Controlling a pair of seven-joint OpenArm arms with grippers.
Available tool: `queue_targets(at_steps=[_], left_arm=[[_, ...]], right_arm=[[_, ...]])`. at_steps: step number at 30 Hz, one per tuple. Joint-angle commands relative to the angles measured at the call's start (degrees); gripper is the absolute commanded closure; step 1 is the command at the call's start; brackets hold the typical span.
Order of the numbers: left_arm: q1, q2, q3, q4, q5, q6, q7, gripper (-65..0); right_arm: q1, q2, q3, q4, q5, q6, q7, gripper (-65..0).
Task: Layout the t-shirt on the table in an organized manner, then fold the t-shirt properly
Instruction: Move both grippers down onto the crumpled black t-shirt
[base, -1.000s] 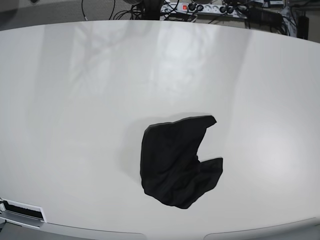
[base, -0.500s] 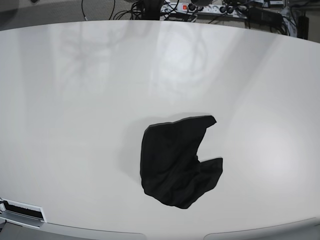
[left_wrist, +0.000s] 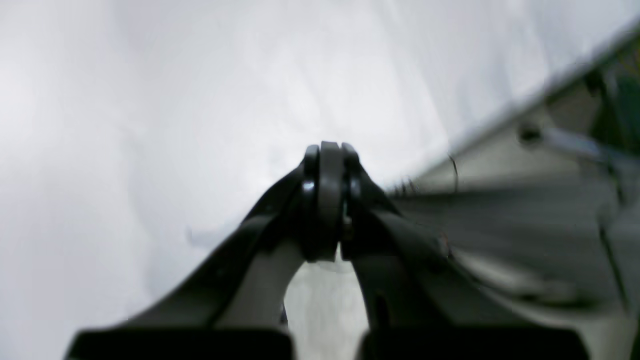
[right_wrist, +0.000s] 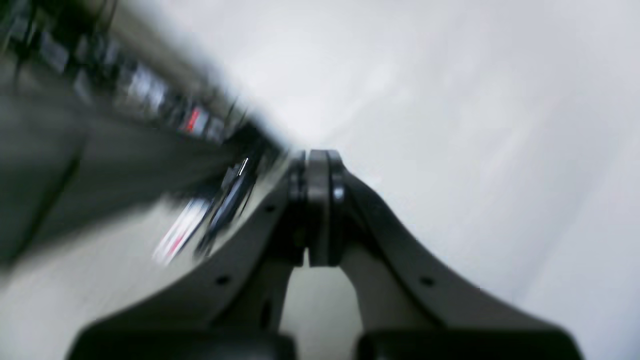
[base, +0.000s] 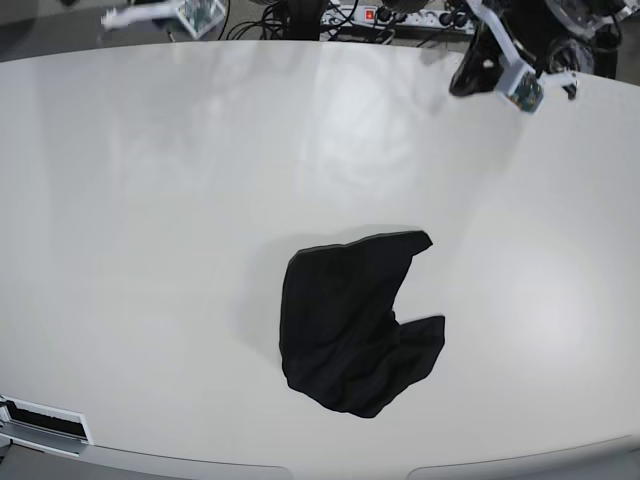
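Black t-shirt (base: 350, 320) crumpled on table (base: 150, 250); cables (base: 400, 18) behind.

Matt black cloth t-shirt (base: 352, 325) on the smooth, glossy white table (base: 150, 200).

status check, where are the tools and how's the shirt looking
Left tool shut, empty; right tool shut, empty. T-shirt crumpled in a heap on the table, not laid out. Nothing in the way.

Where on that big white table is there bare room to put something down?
Nearly everywhere: the table is bare left, right and behind the crumpled t-shirt. Only the narrow strip between shirt and near edge is tight, and both arms hang over the far corners.
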Motion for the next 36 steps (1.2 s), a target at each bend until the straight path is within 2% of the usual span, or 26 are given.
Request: queue_targets(at_steps=[1, 4, 8, 11, 16, 18, 20, 23, 25, 29, 34, 36], left_arm=[[-1.1, 0.4, -0.2, 1.0, -0.3, 0.0, -1.4, 0.0], [-4.2, 1.3, -0.1, 0.7, -0.4, -0.2, -1.4, 0.0], [-9.1, 1.2, 0.0, -3.1, -0.9, -1.9, -1.4, 0.0], [-13.8, 1.2, 0.6, -8.3, -2.6, -2.2, -1.5, 0.0], [-21.9, 1.1, 4.3, -20.6, -2.7, -4.4, -3.0, 0.0], [-25.1, 1.1, 6.6, -25.8, -2.7, -4.5, -3.4, 0.0], [-28.2, 1.2, 8.7, -30.1, -2.7, -5.0, -3.7, 0.0], [-31.9, 1.2, 10.9, -33.6, -2.7, -6.3, -3.8, 0.0], [-33.7, 1.2, 11.3, -34.1, -2.4, -6.7, -3.8, 0.0], [-36.2, 1.3, 11.3, -34.1, -0.4, -6.6, -3.8, 0.0], [-36.9, 1.3, 11.3, -34.1, -0.2, -6.6, -3.8, 0.0], [-36.7, 1.3, 11.3, -34.1, -0.1, -6.6, -3.8, 0.0]], right_arm=[[1.2, 0.3, 0.0, 1.1, -0.2, -0.2, 0.8, 0.0], [6.0, 0.3, 0.0, 1.1, -0.2, 1.0, 1.5, 0.0], [10.7, 0.3, 0.0, 1.1, 3.4, 3.2, 6.3, 0.0], [14.0, 0.3, 0.0, 1.1, 6.1, 4.3, 9.2, 0.0], [20.7, 0.3, 0.0, -3.0, 7.8, 6.8, 9.8, 0.0], [23.8, 0.3, 0.0, -6.1, 8.5, 6.7, 10.8, 0.0], [28.0, 0.3, 0.0, -10.4, 12.0, 6.7, 11.8, 0.0], [35.1, 0.3, -1.3, -18.0, 15.8, 9.6, 13.2, 0.0], [40.5, 0.2, -3.5, -23.2, 16.7, 11.6, 13.8, 0.0], [51.6, -1.4, -9.4, -34.5, 16.6, 11.8, 13.8, 0.0], [63.9, -6.2, -13.8, -49.8, 16.1, 11.8, 13.8, -28.8], [68.0, -8.4, -13.9, -55.3, 16.1, 9.9, 13.7, -35.3]])
